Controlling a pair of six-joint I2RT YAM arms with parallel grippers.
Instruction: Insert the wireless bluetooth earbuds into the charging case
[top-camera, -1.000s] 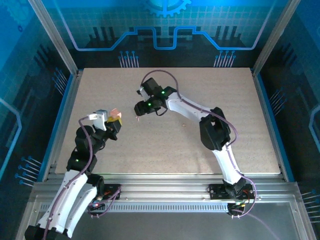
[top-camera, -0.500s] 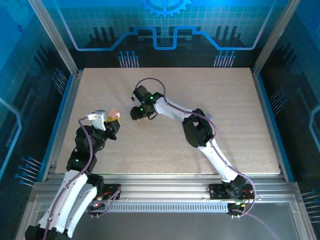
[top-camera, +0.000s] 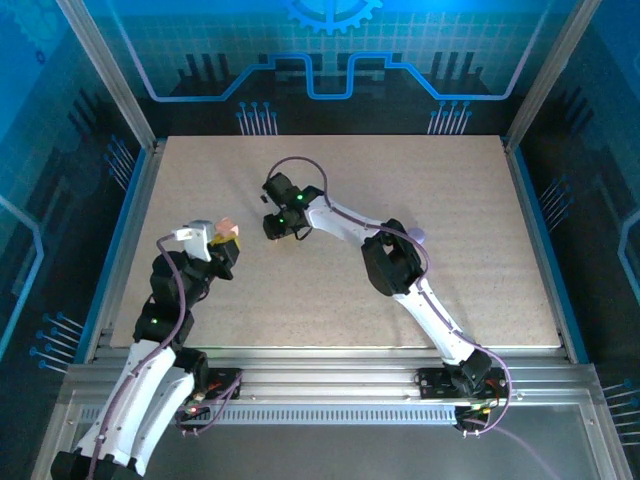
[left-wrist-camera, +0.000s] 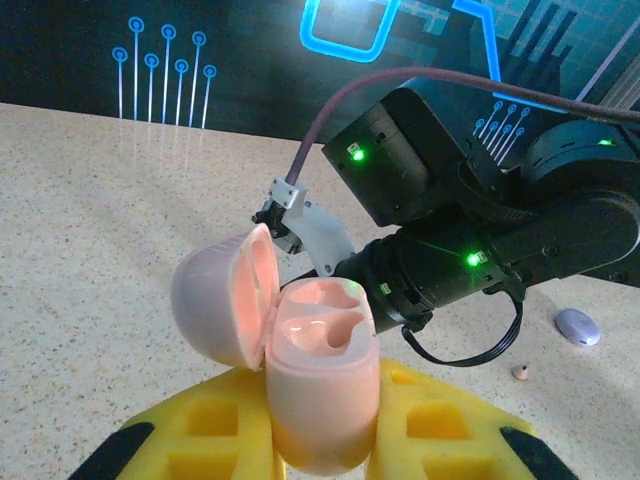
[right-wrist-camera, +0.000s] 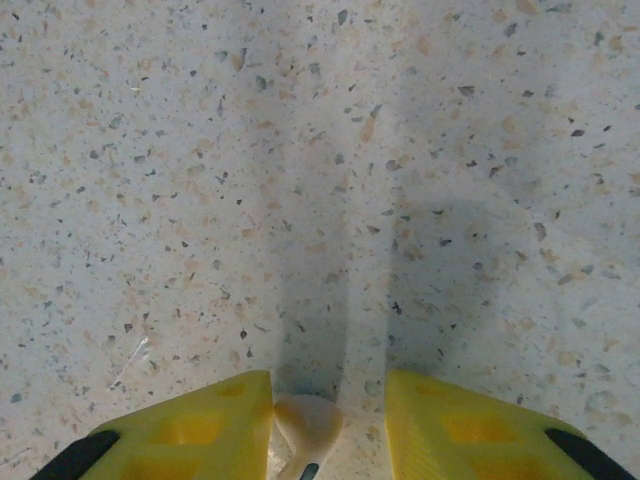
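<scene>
Right arm has folded in toward the charging case (left-wrist-camera: 318, 340) over the last second. Right gripper (right-wrist-camera: 328, 392), just beside the case, stands narrowly open at the table (top-camera: 450, 180); an earbud (right-wrist-camera: 308, 420) lies between its yellow fingers, touching one and clear of the other. Left gripper (left-wrist-camera: 322, 400) clamps the case's base, lid hinged open.

Overhead camera looks down; right wrist camera sits close over the table (top-camera: 450, 200).
</scene>
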